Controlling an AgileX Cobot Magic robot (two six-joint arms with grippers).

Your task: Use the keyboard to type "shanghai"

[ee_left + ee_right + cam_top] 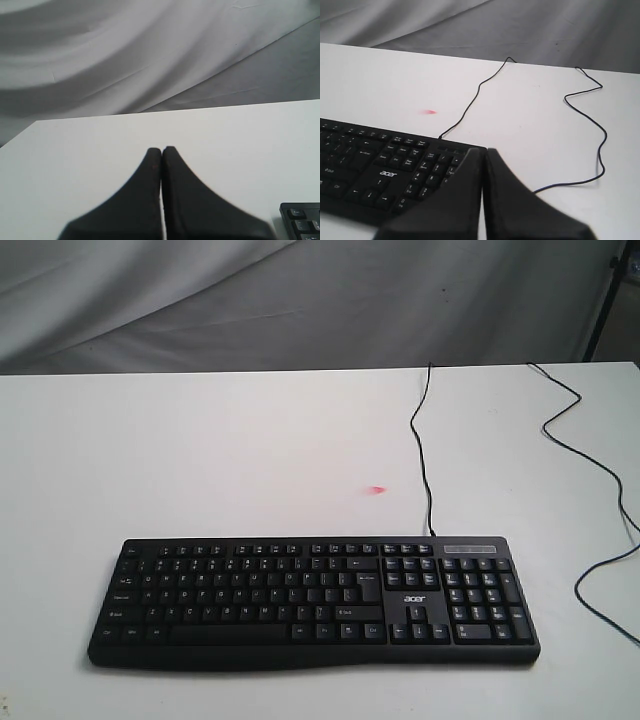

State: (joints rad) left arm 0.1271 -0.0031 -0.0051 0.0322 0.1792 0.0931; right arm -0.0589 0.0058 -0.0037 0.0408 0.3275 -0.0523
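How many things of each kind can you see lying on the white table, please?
Keyboard: 1
Cable runs (perhaps joined out of sight): 2
Pink mark: 1
Total: 4

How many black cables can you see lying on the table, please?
2: one cable runs from the keyboard to the far edge of the table; the other cable snakes along the right side.
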